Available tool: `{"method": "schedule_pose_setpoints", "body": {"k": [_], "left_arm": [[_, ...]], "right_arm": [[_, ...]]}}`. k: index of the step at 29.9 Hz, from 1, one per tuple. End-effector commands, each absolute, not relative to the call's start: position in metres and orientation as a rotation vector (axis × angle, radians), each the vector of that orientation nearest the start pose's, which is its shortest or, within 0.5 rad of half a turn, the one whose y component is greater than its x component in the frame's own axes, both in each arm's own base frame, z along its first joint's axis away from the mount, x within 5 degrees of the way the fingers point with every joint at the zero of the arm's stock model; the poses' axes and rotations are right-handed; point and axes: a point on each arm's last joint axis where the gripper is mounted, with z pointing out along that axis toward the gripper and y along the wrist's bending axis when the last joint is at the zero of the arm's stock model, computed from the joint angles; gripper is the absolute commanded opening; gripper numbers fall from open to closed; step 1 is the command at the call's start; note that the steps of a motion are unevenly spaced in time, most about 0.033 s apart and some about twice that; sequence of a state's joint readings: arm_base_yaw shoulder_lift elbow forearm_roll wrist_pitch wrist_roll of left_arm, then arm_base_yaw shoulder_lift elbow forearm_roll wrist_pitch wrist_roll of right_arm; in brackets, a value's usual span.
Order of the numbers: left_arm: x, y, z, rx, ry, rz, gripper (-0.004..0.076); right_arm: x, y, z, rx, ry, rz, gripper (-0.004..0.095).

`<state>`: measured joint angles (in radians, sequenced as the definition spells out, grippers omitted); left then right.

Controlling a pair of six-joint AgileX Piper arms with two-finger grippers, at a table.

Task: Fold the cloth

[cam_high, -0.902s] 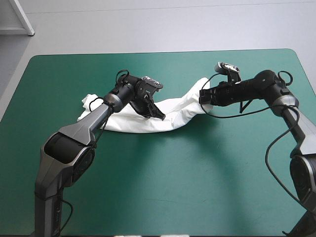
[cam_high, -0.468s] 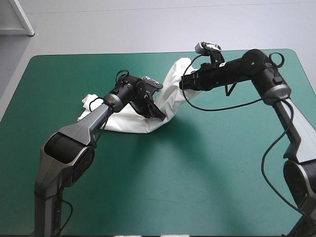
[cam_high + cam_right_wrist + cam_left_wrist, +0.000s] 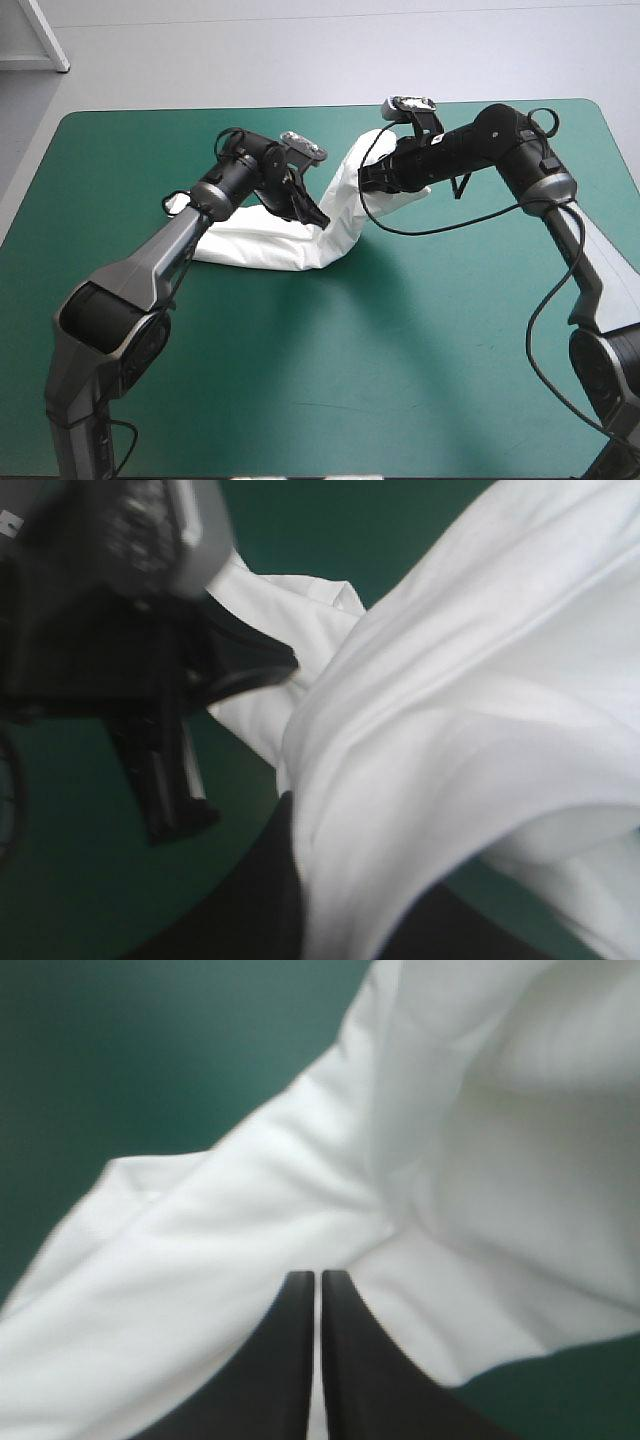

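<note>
The white T-shirt (image 3: 260, 245) lies as a long band across the middle of the teal-green table (image 3: 320, 380). Its right end rises in a loop toward the far side. My left gripper (image 3: 312, 212) is shut on nothing above the T-shirt near the bend; in the left wrist view the black fingers (image 3: 300, 1360) nearly meet at the gripper tip (image 3: 318, 1282), white T-shirt (image 3: 450, 1160) all around them. My right gripper (image 3: 372, 182) holds the raised end, shut on the T-shirt (image 3: 470, 680), which drapes over the gripper (image 3: 340, 880). The left gripper (image 3: 240, 655) shows close ahead of it.
A crumpled sleeve end (image 3: 180, 203) of the T-shirt rests under the left arm. Bare teal-green cover spreads over the near half of the table and at the far right corner (image 3: 590, 120).
My right gripper has swung left and up, carrying the T-shirt's right end off the table into a raised loop near the left gripper. The left gripper rose off the T-shirt.
</note>
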<state>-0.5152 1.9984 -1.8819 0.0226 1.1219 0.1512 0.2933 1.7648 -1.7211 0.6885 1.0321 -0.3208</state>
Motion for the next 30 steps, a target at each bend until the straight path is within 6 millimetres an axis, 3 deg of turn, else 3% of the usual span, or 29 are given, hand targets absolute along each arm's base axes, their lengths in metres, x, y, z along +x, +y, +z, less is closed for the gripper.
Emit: {"method": "schedule_pose_setpoints", "body": {"k": [1,5,8,14,21,27,30], "left_arm": [[0.358,-0.188,0.376,0.815,2.416,0.071,0.0019],[0.335,-0.16,0.409,0.742,2.414,0.237,0.0019],[0.321,-0.143,0.424,0.708,2.403,0.18,0.0019],[0.301,-0.085,0.433,0.526,2.465,0.114,0.002],[0.253,-0.017,0.429,0.327,2.521,0.208,0.0019],[0.208,0.002,0.427,0.239,2.508,0.238,0.0019],[0.193,0.002,0.42,0.236,2.517,0.223,0.0019]], "right_arm": [[0.343,0.168,0.403,-0.549,2.247,0.913,-0.0012],[0.336,0.185,0.404,-0.593,2.226,0.931,-0.0012],[0.331,0.198,0.406,-0.599,2.195,0.944,-0.0011],[0.335,0.235,0.406,-0.636,2.163,1.018,-0.0012],[0.347,0.308,0.393,-0.746,2.095,1.188,-0.0012],[0.361,0.368,0.367,-0.777,2.002,1.325,0.0002],[0.369,0.385,0.36,-0.746,1.942,1.458,0.0187]]}}
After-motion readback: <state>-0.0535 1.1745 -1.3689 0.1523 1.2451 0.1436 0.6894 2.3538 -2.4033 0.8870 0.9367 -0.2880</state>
